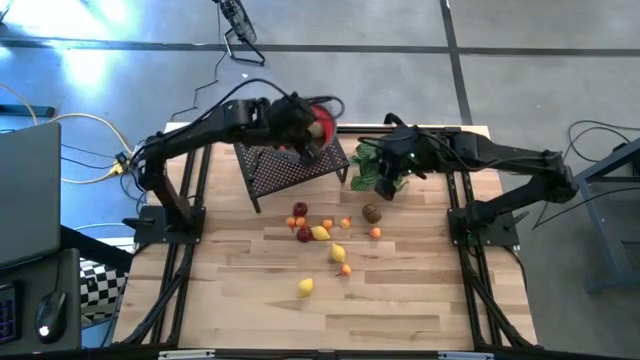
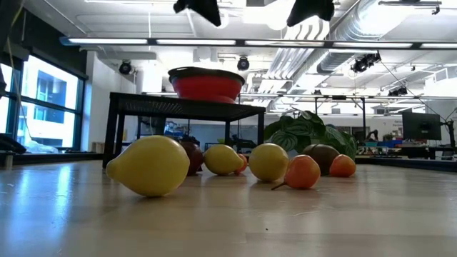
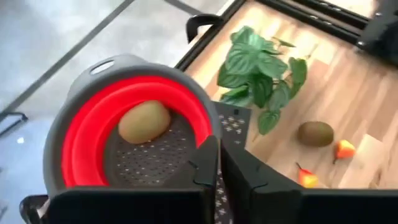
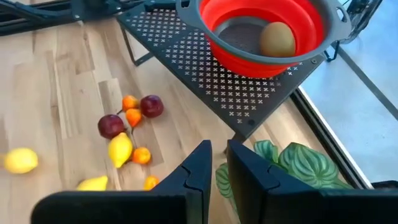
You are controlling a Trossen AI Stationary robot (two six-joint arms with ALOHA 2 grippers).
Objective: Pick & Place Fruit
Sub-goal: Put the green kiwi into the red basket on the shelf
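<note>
Fruit lies loose on the wooden table: lemons, dark red pieces, small orange ones and a kiwi. One more kiwi rests on the bottom of a red, grey-rimmed bowl. The bowl stands on a black perforated stand at the table's far side. My left gripper hangs just above the bowl's near rim, shut and with nothing in it. My right gripper hovers over the plant beside the stand, its fingers nearly together with nothing between them.
A green leafy plant lies to the right of the stand, under my right gripper. The table's near half is bare wood around two lemons and a small orange fruit. In the low view the bowl sits high on the stand, behind the fruit.
</note>
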